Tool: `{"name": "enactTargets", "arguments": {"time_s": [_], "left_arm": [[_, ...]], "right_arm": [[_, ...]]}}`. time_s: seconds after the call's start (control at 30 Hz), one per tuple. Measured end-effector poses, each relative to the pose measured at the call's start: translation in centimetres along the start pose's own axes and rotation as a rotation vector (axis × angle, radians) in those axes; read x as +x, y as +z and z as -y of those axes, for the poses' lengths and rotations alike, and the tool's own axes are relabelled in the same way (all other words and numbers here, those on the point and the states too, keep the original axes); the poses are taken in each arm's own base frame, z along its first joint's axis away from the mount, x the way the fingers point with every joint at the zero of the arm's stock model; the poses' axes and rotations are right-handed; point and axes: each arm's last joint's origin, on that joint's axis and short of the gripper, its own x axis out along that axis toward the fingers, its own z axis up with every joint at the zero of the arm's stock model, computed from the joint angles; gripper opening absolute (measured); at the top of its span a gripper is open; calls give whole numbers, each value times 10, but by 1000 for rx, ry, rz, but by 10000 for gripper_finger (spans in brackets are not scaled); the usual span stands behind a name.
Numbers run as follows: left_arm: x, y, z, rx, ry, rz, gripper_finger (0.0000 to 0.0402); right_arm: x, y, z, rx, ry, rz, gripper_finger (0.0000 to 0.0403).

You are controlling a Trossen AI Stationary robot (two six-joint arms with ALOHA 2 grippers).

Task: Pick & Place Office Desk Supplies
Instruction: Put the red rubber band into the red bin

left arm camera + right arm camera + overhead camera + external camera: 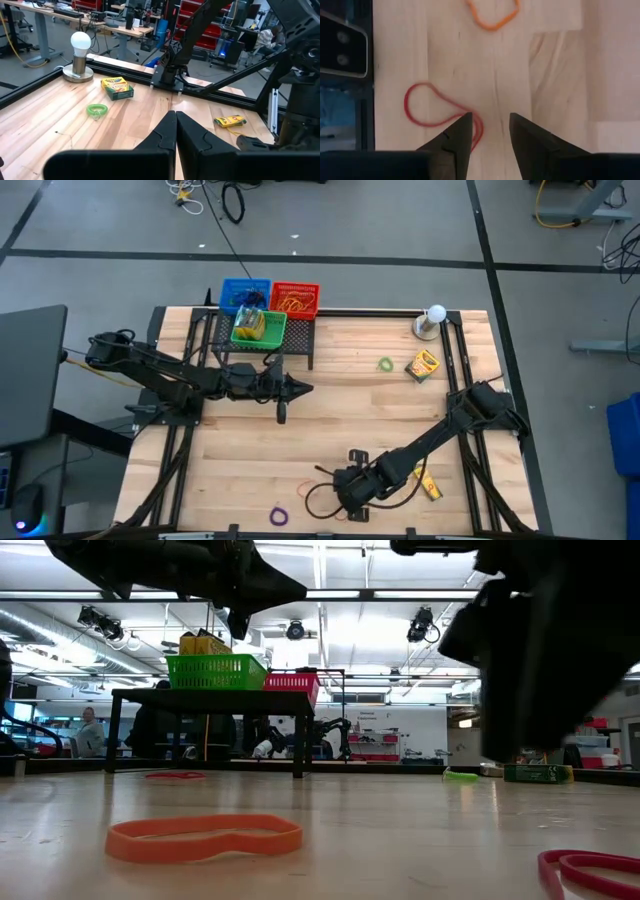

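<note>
The right tool (490,131) hangs spread just beside the red rubber band (422,106); the left tool (176,131) is pressed together.

Robotics lab; ceiling light tracks (330,600), red tool cabinets (210,30), workbenches (60,12)
</note>
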Motion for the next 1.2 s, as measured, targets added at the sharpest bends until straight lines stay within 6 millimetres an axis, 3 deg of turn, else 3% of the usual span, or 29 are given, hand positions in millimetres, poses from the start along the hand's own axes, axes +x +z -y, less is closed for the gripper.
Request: {"name": "enactTargets", "arguments": {"time_s": [0.27,0.6,0.87,1.2], "left_arm": [[0,0,0,1,-1,2,7],[0,-1,0,2,1,-6,7],[2,-3,-8,-175,31,-45,9],[2,-2,-13,-160,41,-39,10]], "right_arm": [[6,-17,-9,-66,7,-91,139],[19,-15,-7,-26,17,-85,133],[27,-15,-6,-19,26,-101,80],[27,-15,-4,-47,23,-112,7]]}}
